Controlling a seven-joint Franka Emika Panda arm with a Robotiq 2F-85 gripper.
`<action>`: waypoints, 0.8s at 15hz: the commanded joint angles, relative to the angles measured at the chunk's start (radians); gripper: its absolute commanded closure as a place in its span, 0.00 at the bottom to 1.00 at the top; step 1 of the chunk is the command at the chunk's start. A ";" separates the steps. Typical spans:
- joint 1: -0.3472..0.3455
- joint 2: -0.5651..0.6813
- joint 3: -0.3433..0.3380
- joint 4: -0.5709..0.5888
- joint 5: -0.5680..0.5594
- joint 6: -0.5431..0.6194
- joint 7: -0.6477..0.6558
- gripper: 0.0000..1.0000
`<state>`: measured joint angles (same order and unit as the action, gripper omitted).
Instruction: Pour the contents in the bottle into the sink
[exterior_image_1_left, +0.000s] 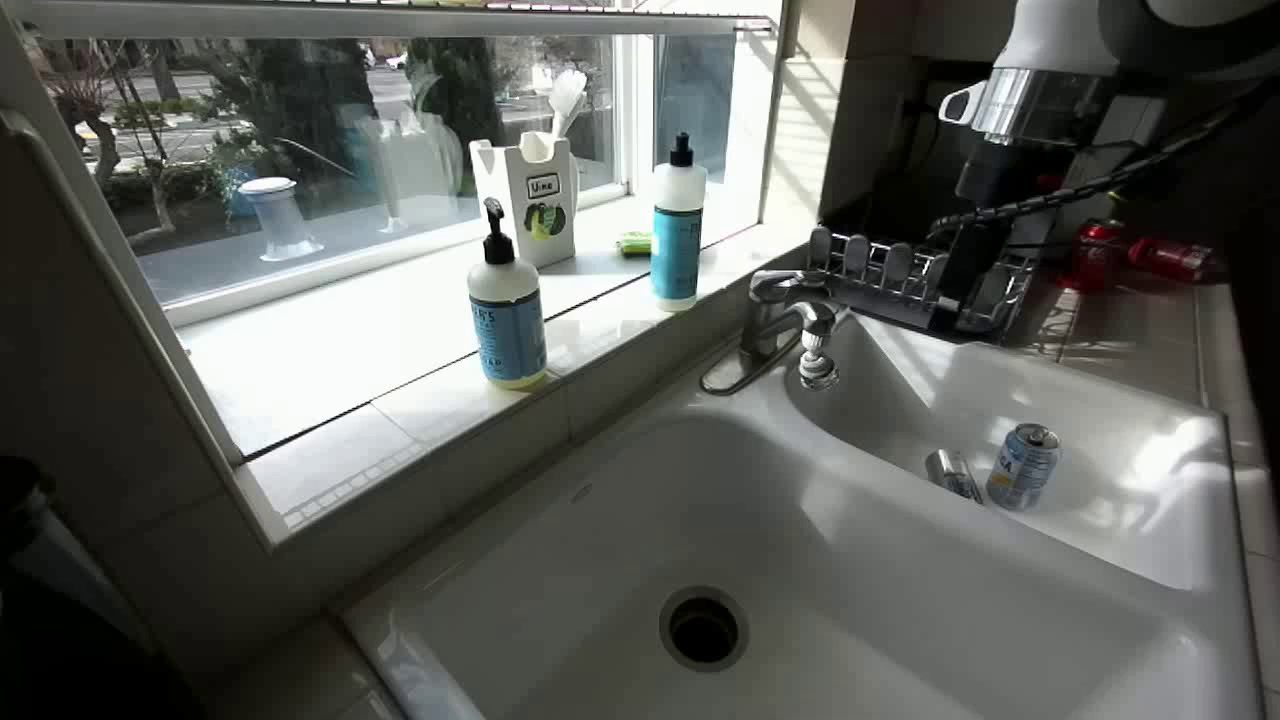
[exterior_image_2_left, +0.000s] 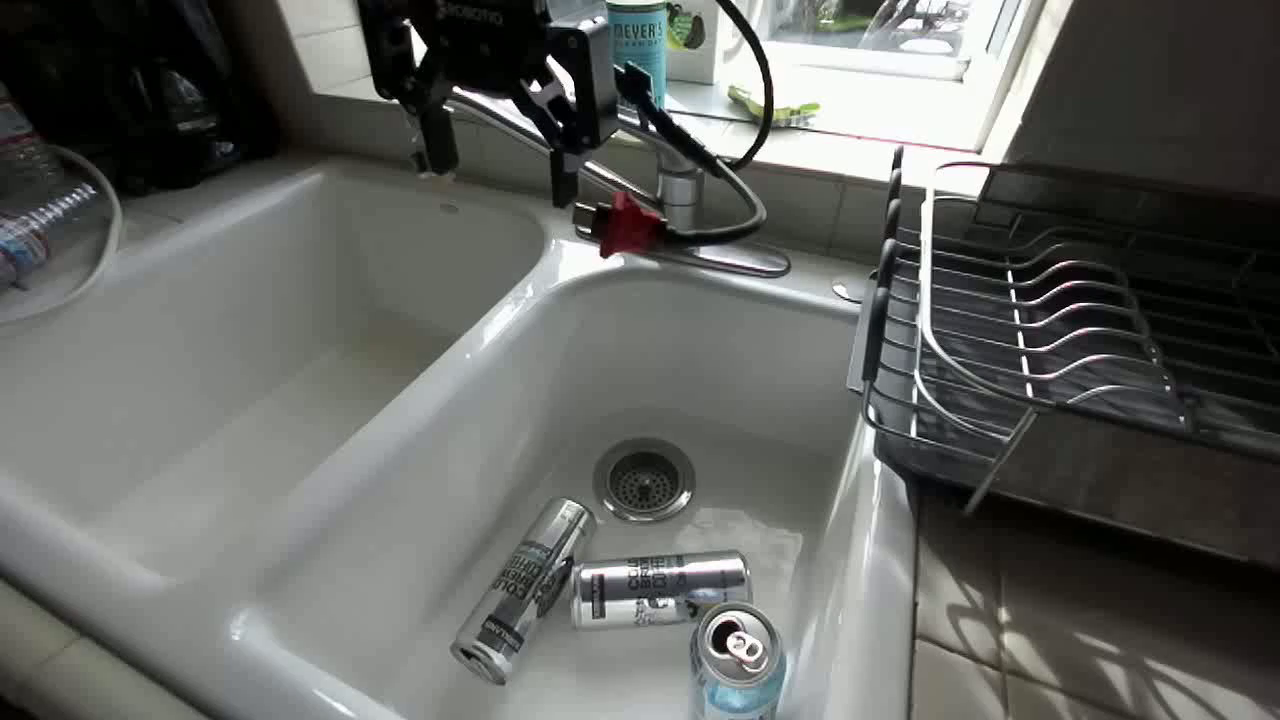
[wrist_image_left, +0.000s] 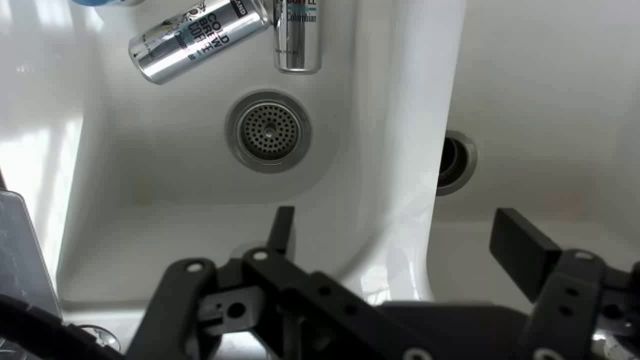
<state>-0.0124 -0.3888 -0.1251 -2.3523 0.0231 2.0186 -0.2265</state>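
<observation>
Deep white rectangular sink (exterior_image_1_left: 860, 590): one.
Black two-fingered gripper (exterior_image_2_left: 503, 172): one, aloft right now, jaws spread wide.
Slim blue-labelled plastic bottle (exterior_image_1_left: 678, 245), black pointed cap: one, upright on the white windowsill (exterior_image_1_left: 340, 462).
Squat translucent pump bottle (exterior_image_1_left: 508, 325): one, same sill.
Silvery metal cans (exterior_image_2_left: 660, 590): three in the smaller white basin (exterior_image_2_left: 720, 350), two lying, one upright.

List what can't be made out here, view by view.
Bottle with the black pointed cap, in an exterior view: blue label wraps the body, so how full it is can't be read.
Drain hole of the deep basin, in the wrist view: divider hides part of it.
Blue can, in an exterior view: bottom edge cuts off its base.
Dark shape, in an exterior view: too shadowed to identify, cut off by the left edge.
</observation>
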 joint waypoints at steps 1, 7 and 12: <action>-0.008 0.001 0.007 0.002 0.003 -0.003 -0.002 0.00; -0.007 0.001 0.014 0.005 -0.016 0.021 -0.007 0.00; 0.026 0.068 0.068 0.120 -0.106 0.186 -0.109 0.00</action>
<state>-0.0037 -0.3811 -0.0813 -2.3150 -0.0265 2.1454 -0.2959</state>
